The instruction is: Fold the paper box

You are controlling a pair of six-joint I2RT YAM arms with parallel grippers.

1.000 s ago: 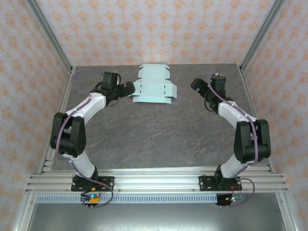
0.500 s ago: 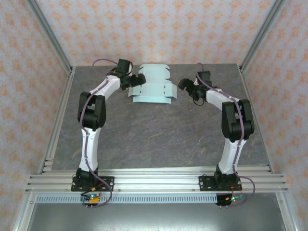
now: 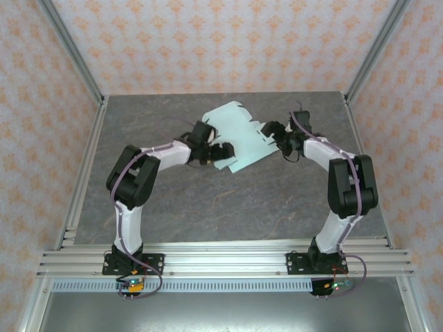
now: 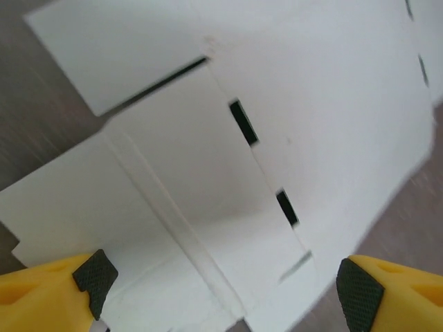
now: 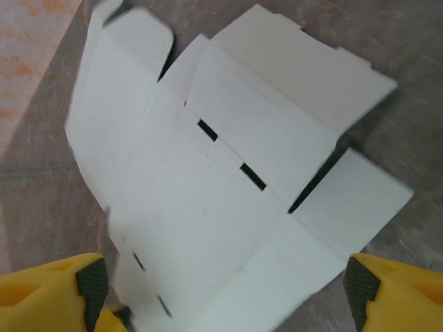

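Note:
The paper box is a pale mint-blue die-cut sheet lying flat and skewed on the back half of the table. My left gripper is at its left near corner and my right gripper at its right edge. In the left wrist view the paper box spreads under my left gripper, whose jaws stand wide apart, with slots and creases showing. In the right wrist view the paper box lies under my right gripper, jaws also wide apart, its flaps fanned out. Whether either gripper touches the card I cannot tell.
The grey stone-patterned table has aluminium posts at its back corners and patterned walls around it. A rail runs along the near edge by the arm bases.
Both arms swung inward onto the sheet. The sheet has slid toward the near side and turned from square to diagonal. The left jaws have narrowed slightly.

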